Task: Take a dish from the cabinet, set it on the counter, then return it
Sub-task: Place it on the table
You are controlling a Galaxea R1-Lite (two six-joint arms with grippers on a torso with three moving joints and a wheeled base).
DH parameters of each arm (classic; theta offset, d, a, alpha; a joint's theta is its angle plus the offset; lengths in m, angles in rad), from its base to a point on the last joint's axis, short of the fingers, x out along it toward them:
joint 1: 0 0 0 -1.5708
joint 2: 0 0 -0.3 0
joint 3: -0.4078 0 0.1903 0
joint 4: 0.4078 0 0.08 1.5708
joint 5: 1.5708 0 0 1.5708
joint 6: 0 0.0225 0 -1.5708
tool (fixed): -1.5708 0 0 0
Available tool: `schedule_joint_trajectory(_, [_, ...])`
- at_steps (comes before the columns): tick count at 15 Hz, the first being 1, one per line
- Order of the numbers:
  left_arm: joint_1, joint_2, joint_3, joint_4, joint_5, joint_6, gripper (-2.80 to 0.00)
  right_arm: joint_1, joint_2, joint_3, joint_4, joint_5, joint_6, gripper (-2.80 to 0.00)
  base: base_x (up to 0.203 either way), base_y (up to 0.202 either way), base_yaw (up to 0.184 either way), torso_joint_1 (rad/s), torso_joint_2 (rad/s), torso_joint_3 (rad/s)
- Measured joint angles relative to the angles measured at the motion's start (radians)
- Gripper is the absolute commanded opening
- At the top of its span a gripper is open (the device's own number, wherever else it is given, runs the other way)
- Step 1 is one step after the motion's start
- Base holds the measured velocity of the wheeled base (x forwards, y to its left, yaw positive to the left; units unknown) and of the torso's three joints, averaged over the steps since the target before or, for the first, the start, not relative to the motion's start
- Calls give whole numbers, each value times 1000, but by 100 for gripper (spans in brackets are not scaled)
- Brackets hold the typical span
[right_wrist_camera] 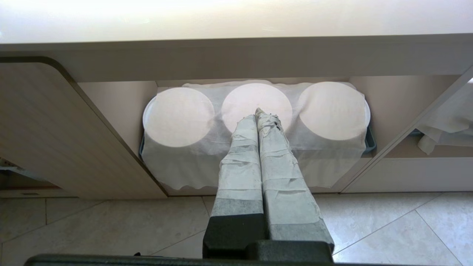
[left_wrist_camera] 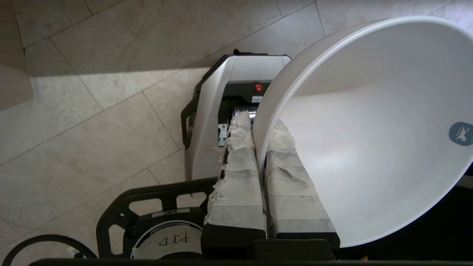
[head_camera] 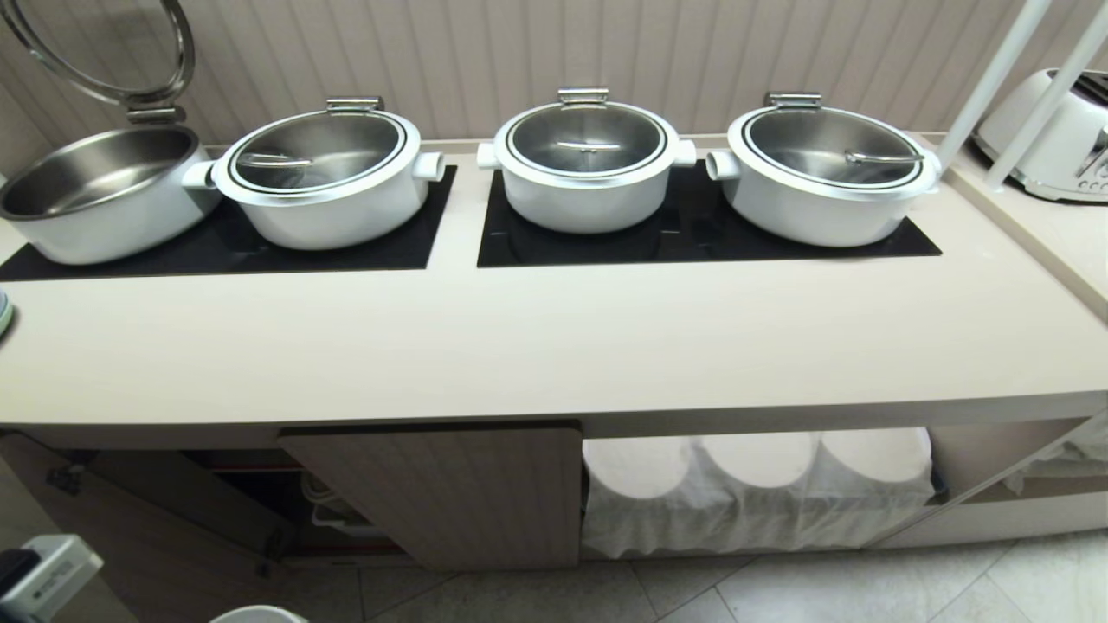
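Between our left gripper (left_wrist_camera: pixel 260 147) fingers sits the dish (left_wrist_camera: pixel 369 129), white bowl, rim wall pinched, one taped finger inside and one outside, clamped tight. Bowl hangs tilted over the tiled floor (left_wrist_camera: pixel 92 111) and our own base (left_wrist_camera: pixel 207 111), low down, only its rim showing at the bottom of the head view. We judge the step as carry: dish out of the cabinet (head_camera: pixel 450 493), not yet on the table (head_camera: pixel 554 346). Cabinet's left door stands open, dark inside. Next move needs a lift above the table edge, levelling the bowl, then setting it on bare beige in front of the white pots (head_camera: pixel 584 164), clear of the black panels. Right gripper (right_wrist_camera: pixel 260 118) parked, fingers together, holding nothing, pointed at the cloth-draped shelf (right_wrist_camera: pixel 255 129).
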Motion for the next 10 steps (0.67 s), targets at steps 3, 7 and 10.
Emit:
schedule_joint_trajectory(3, [0, 14, -37, -1, 6, 2, -280, 0, 0, 0, 0, 0, 0, -280, 0, 0, 0, 0, 0, 0])
schedule_joint_trajectory(7, [-1, 120, -147, -23, 35, 3, -280, 0, 0, 0, 0, 0, 0, -280, 0, 0, 0, 0, 0, 0])
schedule_joint_trajectory(10, [0, 234, -228, -71, 72, -3, -280, 0, 0, 0, 0, 0, 0, -280, 0, 0, 0, 0, 0, 0])
